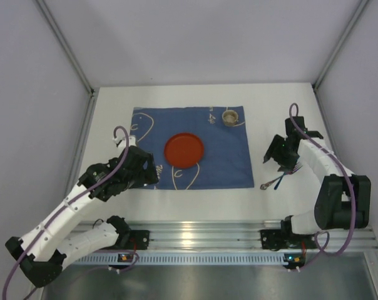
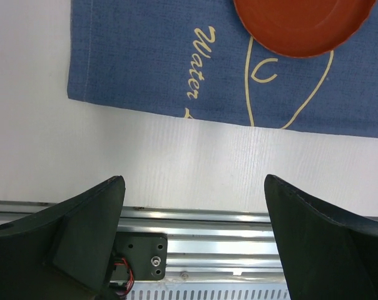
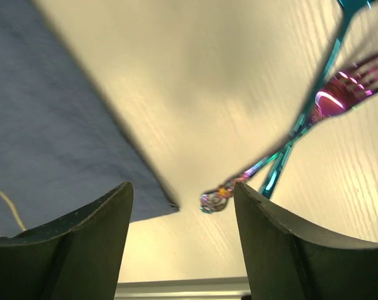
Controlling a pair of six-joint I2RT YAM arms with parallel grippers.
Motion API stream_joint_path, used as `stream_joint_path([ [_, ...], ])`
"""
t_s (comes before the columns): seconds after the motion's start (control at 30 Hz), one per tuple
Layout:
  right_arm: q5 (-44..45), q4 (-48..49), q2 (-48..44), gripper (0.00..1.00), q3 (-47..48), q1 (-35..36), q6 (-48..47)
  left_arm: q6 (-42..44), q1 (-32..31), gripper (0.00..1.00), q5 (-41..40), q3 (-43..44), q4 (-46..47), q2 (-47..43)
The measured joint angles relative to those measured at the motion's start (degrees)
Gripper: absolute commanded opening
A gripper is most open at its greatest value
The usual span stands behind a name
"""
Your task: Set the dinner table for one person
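White desk (image 1: 239,200) carries crossed cutlery (image 3: 326,100): I judge it thin, stiff, slick; I'd pinch a handle mid-length. Both arms' jaws gape wide, empty.

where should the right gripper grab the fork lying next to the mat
The fork lies flat on the dinner table, so drop the right gripper straight down. Probably pinch across its thin handle near the free end by the mat corner, clear of the teal utensil crossing it.

Left gripper (image 2: 193,181) and right gripper (image 3: 183,187) both point downward, jaws spread apart.
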Motion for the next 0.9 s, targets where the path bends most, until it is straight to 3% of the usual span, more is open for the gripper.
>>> stream_joint_path([
  [0.23,1.6,-2.3,4.9,0.63,-3.2,-8.0,-0.2,1.6,0.0,0.98,2.1,-0.1,4.1,3.5],
  [0.47,4.5,-2.3,8.6,0.61,-3.1,-8.9,-0.6,1.7,0.0,0.98,2.4,-0.9,4.3,2.0],
  [0.53,5.2,-2.1,9.5,0.56,-3.1,-8.9,-0.6,1.7,0.0,0.98,2.4,-1.3,4.2,1.5],
  [0.8,7.1,-1.6,13.9,0.11,-2.1,-9.3,-1.0,1.8,0.0,0.98,2.4,-1.6,4.2,2.1],
  [0.9,7.5,-2.3,14.7,0.05,-1.3,-9.4,-1.0,2.2,0.0,0.98,2.4,-1.6,4.2,3.2],
])
